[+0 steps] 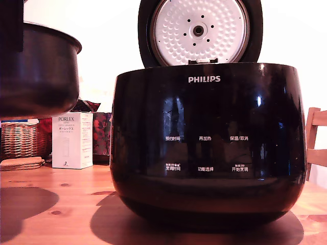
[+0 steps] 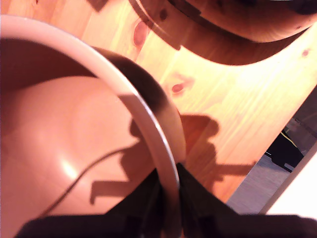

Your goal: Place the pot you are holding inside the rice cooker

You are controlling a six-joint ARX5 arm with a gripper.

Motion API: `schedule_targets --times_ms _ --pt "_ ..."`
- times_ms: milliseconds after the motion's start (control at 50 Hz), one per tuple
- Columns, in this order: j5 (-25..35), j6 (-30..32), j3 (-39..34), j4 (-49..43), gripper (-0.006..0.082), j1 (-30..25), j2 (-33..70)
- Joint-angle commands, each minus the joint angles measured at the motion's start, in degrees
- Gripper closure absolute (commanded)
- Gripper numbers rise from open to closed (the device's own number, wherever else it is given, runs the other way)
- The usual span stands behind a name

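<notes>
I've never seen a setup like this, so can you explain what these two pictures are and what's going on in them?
This is a robot arm at a wooden table. One picture comes from a camera standing low on the table. It faces a large glossy black Philips rice cooker, whose round lid with a dimpled silver plate stands open. At that view's left, a dark round metal inner pot hangs in the air, above the table and beside the cooker. Behind it sit a white box and a wicker basket.

The other picture comes from a camera on the robot's wrist, looking down into the same pot. The dark claw pinches the pot's rim, one finger inside and one outside.
</notes>
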Motion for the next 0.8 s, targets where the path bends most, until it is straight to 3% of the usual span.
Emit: schedule_targets --times_ms 0,780 --pt "-0.39 -1.55 1.70 0.66 0.0791 -0.15 -1.29" --pt "-0.61 -1.77 4.59 3.02 0.0791 -1.07 -1.29"
